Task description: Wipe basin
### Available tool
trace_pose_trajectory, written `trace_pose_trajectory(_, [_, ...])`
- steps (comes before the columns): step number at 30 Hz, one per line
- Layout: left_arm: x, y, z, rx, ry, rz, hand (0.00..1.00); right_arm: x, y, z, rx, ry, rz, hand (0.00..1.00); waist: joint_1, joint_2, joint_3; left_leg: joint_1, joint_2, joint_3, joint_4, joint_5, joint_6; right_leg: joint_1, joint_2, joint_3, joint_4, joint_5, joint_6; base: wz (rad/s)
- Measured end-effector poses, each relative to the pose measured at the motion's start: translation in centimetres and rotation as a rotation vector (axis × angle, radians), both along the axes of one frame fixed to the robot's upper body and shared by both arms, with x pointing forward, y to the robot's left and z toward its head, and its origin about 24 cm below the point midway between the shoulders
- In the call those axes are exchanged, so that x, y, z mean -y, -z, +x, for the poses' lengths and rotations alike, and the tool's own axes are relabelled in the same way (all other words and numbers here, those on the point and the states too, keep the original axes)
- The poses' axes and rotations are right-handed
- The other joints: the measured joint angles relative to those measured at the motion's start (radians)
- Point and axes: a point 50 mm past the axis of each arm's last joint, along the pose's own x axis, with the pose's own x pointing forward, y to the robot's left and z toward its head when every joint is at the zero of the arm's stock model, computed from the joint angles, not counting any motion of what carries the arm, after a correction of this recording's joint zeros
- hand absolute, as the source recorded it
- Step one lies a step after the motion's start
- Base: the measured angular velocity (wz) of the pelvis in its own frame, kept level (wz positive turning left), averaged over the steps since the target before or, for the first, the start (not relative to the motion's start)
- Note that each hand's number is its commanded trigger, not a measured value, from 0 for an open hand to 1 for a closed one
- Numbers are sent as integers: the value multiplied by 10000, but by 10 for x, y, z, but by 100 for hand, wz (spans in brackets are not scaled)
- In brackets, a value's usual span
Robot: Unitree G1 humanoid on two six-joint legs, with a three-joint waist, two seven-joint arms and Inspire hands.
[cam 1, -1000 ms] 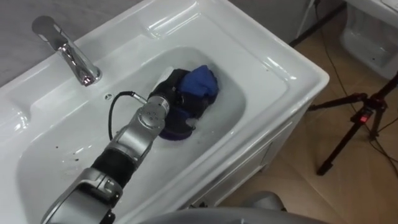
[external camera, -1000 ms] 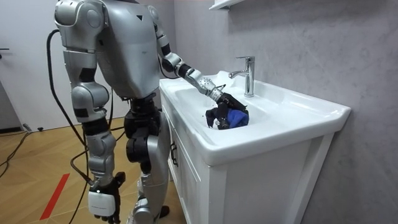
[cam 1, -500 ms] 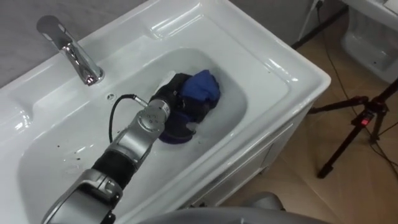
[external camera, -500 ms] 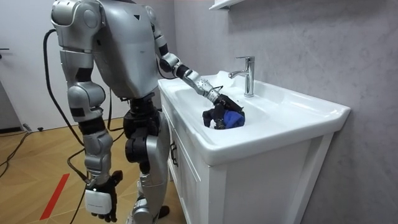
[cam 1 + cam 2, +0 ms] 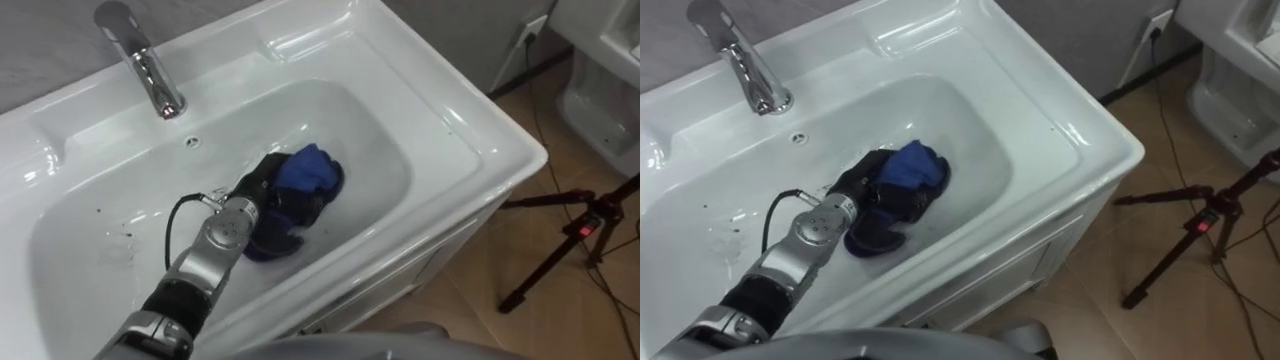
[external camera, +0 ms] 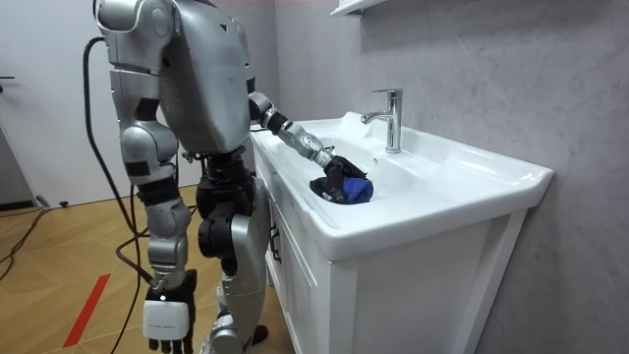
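Note:
A white basin [image 5: 455, 125] is set in a vanity top, with a chrome tap [image 5: 150, 65] behind the bowl. In the bowl lies a bunched blue cloth [image 5: 312, 170], and my left hand [image 5: 268, 195] presses it down with dark fingers curled around it. The right eye view has the same cloth [image 5: 912, 165] and left hand [image 5: 865, 188] near the bowl's middle. From the room view I stand at the vanity's end with my left arm stretched into the basin [image 6: 472, 187], the cloth [image 6: 360, 189] under the hand. My right hand [image 6: 165, 320] hangs by my thigh, fingers relaxed.
A black tripod [image 5: 580, 225] stands on the wooden floor right of the vanity. A white fixture [image 5: 605, 50] sits at the upper right. Small dark specks lie on the bowl's left side [image 5: 115, 235]. A grey wall runs behind the tap.
My left hand has dragged the cloth across the bowl toward my side. The eye views have shifted as my head moved. My right arm has swung slightly.

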Motion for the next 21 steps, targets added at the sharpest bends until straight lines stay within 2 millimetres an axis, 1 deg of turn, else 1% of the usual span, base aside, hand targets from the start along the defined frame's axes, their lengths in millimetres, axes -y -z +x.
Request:
trace_pose_trajectory(1, [-1,1,-1,-37,-47,-21,100,0,0,0,1,-26,-3,0,67,8,-6,1,3,-13,0,0,0,0,1,-6,5,1,-2,0])
trace_pose_trajectory(2, [-5,3,-4,-119,-208,-64,100,1,0,1,22,-15,-22,0,130,30,-28,9,12,1,1,0,-1,6,-1,-75,8,17,-21,3])
trace_pose_trajectory(4, [-14,6,-9,-188,-602,35,100,2,0,2,52,129,-84,0,175,93,-54,61,19,-54,0,4,-6,58,3,-116,9,22,-27,0])
trace_pose_trajectory(6, [-34,13,-17,-446,-1628,236,100,2,0,2,94,186,-141,0,372,189,-101,120,44,-56,-9,9,-41,80,39,-118,22,34,-49,-8])
trace_pose_trajectory(7, [-38,14,-20,-474,-1733,183,100,2,0,2,98,208,-161,0,390,197,-103,124,61,-61,-20,16,-55,83,59,-121,27,45,-66,-8])
trace_pose_trajectory(9, [-53,16,-28,-376,-2094,632,100,2,0,3,178,446,-216,0,435,193,-110,170,121,-58,-100,44,-118,83,143,-118,40,92,-137,-10])
trace_pose_trajectory(10, [-69,15,-32,-237,-2473,1349,100,4,0,3,262,701,-283,0,450,190,-121,168,177,-56,-100,50,-173,85,206,-121,24,121,-186,-17])
trace_pose_trajectory(11, [-87,15,-36,-194,-2625,2434,100,7,-1,4,378,930,-424,0,512,165,-146,168,251,21,-97,70,-237,77,270,-111,-9,163,-256,-22])
trace_pose_trajectory(12, [-104,13,-40,-130,-2733,3454,100,9,-1,3,408,1079,-575,0,644,162,-152,169,330,75,-91,100,-307,71,339,-88,-40,202,-323,-15])
trace_pose_trajectory(14, [-120,11,-48,6,-2984,4494,100,12,-3,-2,356,1140,-800,0,705,180,-176,175,395,81,-92,149,-386,68,402,-125,-63,206,-398,-4])
trace_pose_trajectory(15, [-125,12,-55,47,-3159,5030,100,17,-4,-4,366,1318,-988,0,742,260,-221,182,424,65,-76,164,-412,63,435,-130,-71,209,-431,0])
trace_pose_trajectory(17, [-129,14,-65,99,-3079,5760,100,24,-6,-5,427,1585,-1168,0,845,382,-273,248,456,58,-63,182,-447,74,468,-122,-115,201,-476,-8])
trace_pose_trajectory(18, [-130,15,-70,90,-2945,6154,100,28,-7,-4,527,1680,-1255,0,897,464,-319,256,483,18,-61,183,-465,101,497,-123,-170,220,-511,-9])
trace_pose_trajectory(21, [-131,15,-75,141,-2348,7060,100,37,-9,1,926,1926,-1410,0,901,618,-309,249,502,-108,-33,196,-487,140,516,-184,-179,222,-558,2])
